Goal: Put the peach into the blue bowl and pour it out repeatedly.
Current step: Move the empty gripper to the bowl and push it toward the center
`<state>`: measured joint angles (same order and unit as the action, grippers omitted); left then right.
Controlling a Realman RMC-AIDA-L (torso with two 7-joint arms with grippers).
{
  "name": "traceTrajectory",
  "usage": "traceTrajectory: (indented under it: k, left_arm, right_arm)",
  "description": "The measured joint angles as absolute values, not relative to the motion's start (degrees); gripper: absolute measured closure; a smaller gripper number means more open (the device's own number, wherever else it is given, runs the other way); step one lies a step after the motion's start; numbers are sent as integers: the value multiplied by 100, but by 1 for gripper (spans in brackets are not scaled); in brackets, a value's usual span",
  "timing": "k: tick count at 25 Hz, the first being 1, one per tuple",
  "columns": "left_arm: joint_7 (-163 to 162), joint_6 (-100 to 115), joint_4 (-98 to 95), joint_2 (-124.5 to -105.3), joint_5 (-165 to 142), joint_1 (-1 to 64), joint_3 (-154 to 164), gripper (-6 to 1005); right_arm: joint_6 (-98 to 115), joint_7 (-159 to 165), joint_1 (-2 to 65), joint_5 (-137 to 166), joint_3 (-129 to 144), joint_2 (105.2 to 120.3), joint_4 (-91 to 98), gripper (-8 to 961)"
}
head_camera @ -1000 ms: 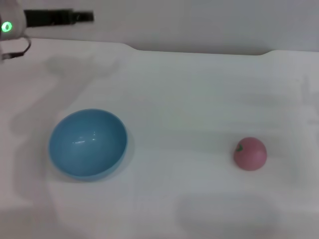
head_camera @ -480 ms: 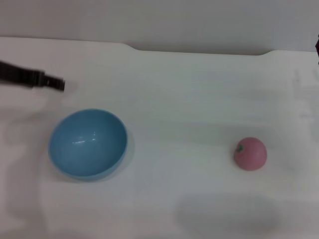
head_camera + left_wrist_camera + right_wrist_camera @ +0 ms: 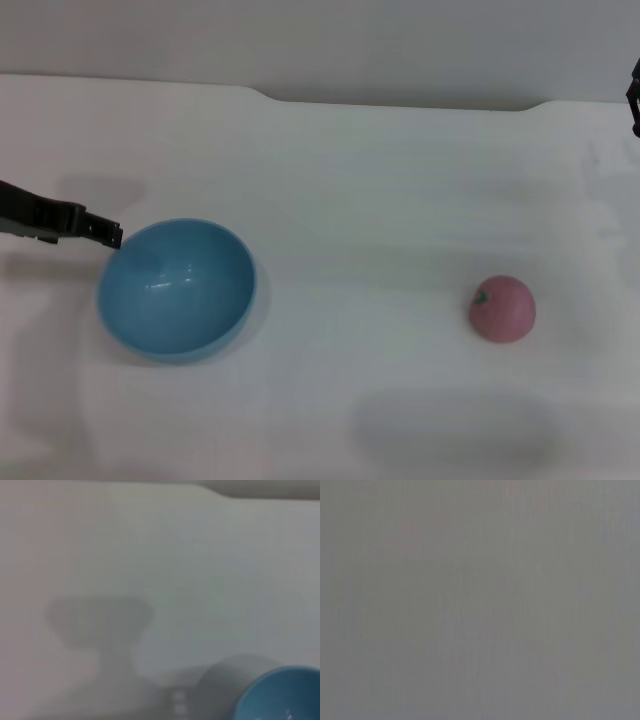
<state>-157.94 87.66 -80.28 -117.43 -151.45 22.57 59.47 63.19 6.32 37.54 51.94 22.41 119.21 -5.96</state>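
Nearest us, the white worktop [image 3: 400, 200] carries just two things. Take the blue bowl [image 3: 177, 288] as our marker: it sits upright, mouth up, with nothing inside it. The peach [image 3: 502, 309] lies well off to the bowl's right, about level with it, alone on the worktop with its green stem mark facing back toward the bowl. So the fruit is not yet in the bowl.

Just beyond, at the bowl's far-left rim, the left tool [image 3: 108, 235] reaches in from the left edge, its dark tip right at the rim. Whether its fingers are spread or closed, I cannot tell; it carries nothing. The left wrist view catches the bowl's rim [image 3: 280, 695] and the bare worktop only.

Farthest back, far to the bowl's right, a sliver of the right tool [image 3: 635, 95] shows at the edge; its state I cannot tell.

The relation that matters: the peach lies right of the bowl, so the right arm looks nearer the fruit, the left nearer the bowl. The peach is round, no long axis to line up with.

No brand, label or writing anywhere.
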Motion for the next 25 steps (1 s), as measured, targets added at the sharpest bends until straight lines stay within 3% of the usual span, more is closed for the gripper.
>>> traceTrajectory:
  k: [25]
  left_arm:
    - [-15607, 8190, -5930, -11752, -15318, 3030, 6285, 171]
  right_arm:
    - [6319, 632, 3762, 5186, 2241, 11927, -598, 495]
